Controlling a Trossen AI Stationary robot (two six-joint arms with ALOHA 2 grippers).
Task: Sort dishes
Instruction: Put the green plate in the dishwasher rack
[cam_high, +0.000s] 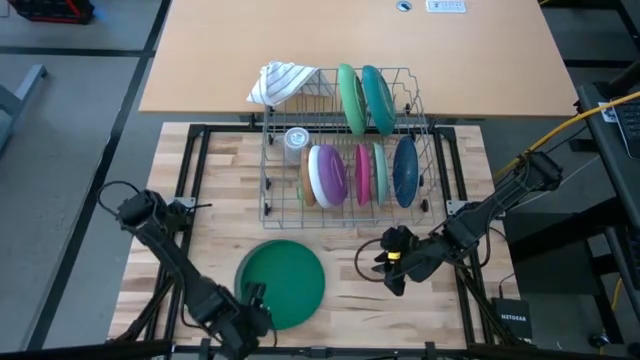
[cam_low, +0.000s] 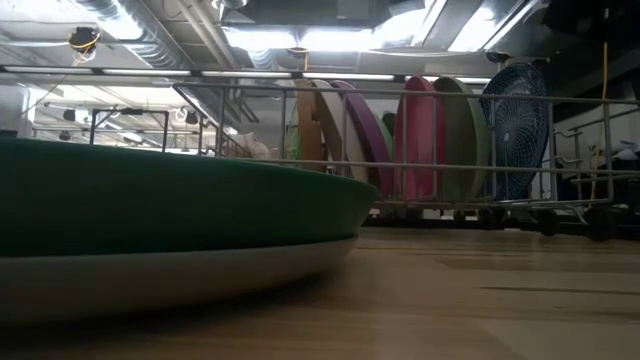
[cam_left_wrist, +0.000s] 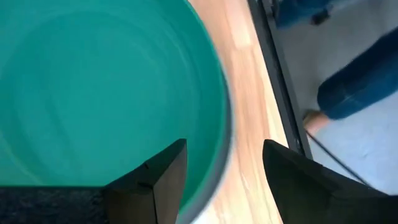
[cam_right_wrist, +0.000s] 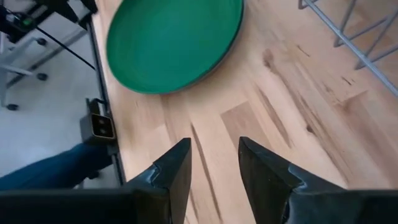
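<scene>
A large green plate (cam_high: 282, 282) lies flat on its pale underside (cam_low: 180, 275) on the wooden table, near the front edge. My left gripper (cam_high: 255, 300) hovers open at the plate's near-left rim (cam_left_wrist: 219, 155), with one finger over the plate's inside and one beyond its rim; no touch shows. My right gripper (cam_high: 388, 262) is open over bare wood to the right of the plate (cam_right_wrist: 177, 40), slanting down. Behind them, a wire rack (cam_high: 420, 120) holds several dishes on edge, among them purple (cam_high: 325, 175), pink (cam_high: 362, 172) and blue (cam_high: 405, 170) ones and two teal-green ones (cam_high: 365, 98).
A striped white cloth (cam_high: 280, 82) hangs on the rack's far-left corner, and a clear glass (cam_high: 296, 140) stands inside the rack. Bare wood (cam_right_wrist: 267, 112) lies between plate and rack. A person's leg in jeans (cam_left_wrist: 360, 87) stands beyond the table's near edge.
</scene>
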